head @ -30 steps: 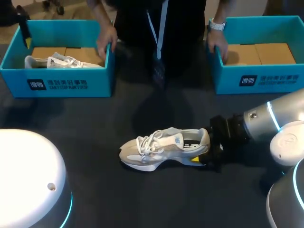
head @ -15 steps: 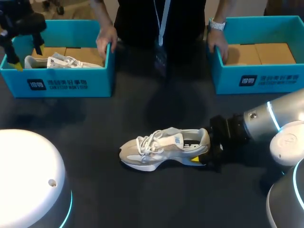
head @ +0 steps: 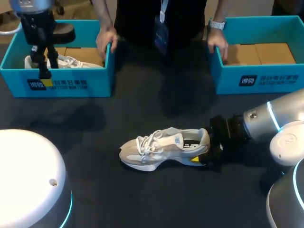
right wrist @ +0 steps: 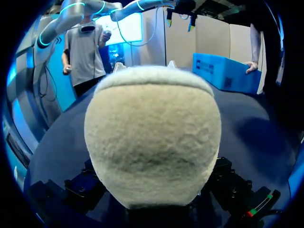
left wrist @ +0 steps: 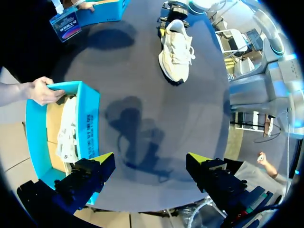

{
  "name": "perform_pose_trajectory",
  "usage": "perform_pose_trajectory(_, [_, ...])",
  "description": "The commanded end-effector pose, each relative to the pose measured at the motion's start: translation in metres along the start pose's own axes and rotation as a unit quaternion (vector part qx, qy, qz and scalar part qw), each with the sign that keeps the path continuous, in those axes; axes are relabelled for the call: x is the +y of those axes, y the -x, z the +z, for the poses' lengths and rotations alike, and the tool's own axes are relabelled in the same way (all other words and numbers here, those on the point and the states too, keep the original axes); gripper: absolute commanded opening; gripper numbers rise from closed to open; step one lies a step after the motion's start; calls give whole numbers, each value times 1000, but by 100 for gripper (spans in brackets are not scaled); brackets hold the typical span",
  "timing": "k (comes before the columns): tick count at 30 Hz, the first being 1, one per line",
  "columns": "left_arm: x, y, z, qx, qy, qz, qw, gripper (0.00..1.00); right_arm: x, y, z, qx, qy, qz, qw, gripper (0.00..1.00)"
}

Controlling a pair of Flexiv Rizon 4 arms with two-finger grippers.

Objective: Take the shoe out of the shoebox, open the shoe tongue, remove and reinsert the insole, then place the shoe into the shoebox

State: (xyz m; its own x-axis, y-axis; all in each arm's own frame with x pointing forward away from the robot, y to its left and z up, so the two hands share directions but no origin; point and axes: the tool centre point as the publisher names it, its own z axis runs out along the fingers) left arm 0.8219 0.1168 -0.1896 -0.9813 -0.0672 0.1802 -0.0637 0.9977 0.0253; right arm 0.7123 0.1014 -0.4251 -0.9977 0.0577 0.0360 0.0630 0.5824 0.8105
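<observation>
A white and beige shoe (head: 164, 148) stands on its sole on the dark table, toe to the left; the left wrist view shows this shoe (left wrist: 176, 50) far ahead. My right gripper (head: 205, 151) clasps its heel from both sides. That fuzzy heel (right wrist: 154, 142) fills the right wrist view and hides the fingertips. My left gripper (head: 46, 71) hangs open and empty over the front wall of the left blue shoebox (head: 71, 85). In the left wrist view my left gripper (left wrist: 149, 161) has one finger above the left shoebox wall (left wrist: 90, 109).
A second white shoe (head: 61, 61) lies in the left shoebox. A right blue shoebox (head: 259, 78) holds cardboard. A person across the table has one hand (head: 107, 40) on the left box and the other hand (head: 218, 45) on the right box.
My left arm has swung in from the far left and now hangs over the left shoebox. The right arm and the shoe have not moved.
</observation>
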Motion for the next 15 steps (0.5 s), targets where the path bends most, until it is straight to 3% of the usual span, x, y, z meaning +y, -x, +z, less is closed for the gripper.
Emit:
perform_pose_trajectory(1, [1,2,0,2,0,2,1000,100,0,0,1,-1,-1,0,1000,0])
perform_pose_trajectory(10, [1,2,0,2,0,2,1000,100,0,0,1,-1,-1,0,1000,0])
perform_pose_trajectory(15, [-13,-3,3,-41,-16,-160,986,100,0,0,1,-1,-1,0,1000,0])
